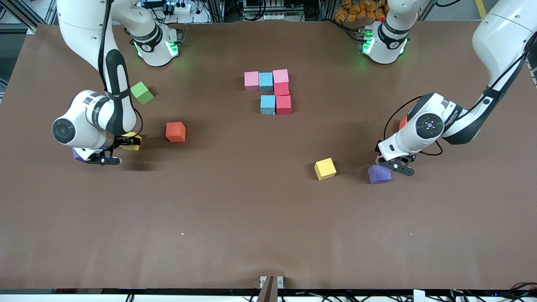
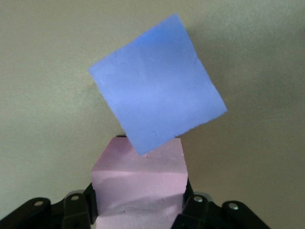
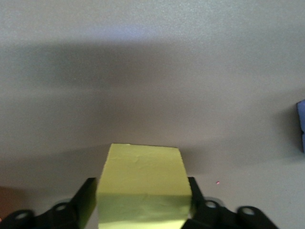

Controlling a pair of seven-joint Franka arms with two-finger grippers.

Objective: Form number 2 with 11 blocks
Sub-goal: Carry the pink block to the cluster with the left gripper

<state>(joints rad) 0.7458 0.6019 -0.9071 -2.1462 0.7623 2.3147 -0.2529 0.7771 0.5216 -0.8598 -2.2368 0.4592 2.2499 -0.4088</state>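
The partial number 2 [image 1: 270, 90] lies mid-table toward the robots: pink, blue and pink cubes in a row, a red one under the last, then blue and red. My left gripper [image 1: 390, 161] [image 2: 138, 202] is low at the table, its fingers pressed on both sides of a pink block [image 2: 138, 186]. A purple block [image 1: 379, 174] [image 2: 157, 83] touches that pink one. My right gripper [image 1: 125, 142] [image 3: 143, 202] is low too, its fingers against a yellow block [image 1: 131, 141] [image 3: 143, 179]. Loose blocks: orange-red [image 1: 175, 131], yellow [image 1: 325, 168], a purple one [image 1: 77, 154] beside the right gripper.
A green cube [image 1: 142, 92] sits toward the right arm's end, nearer the robots. An orange block [image 1: 402, 122] shows partly past the left arm's wrist. Open brown table stretches toward the front camera.
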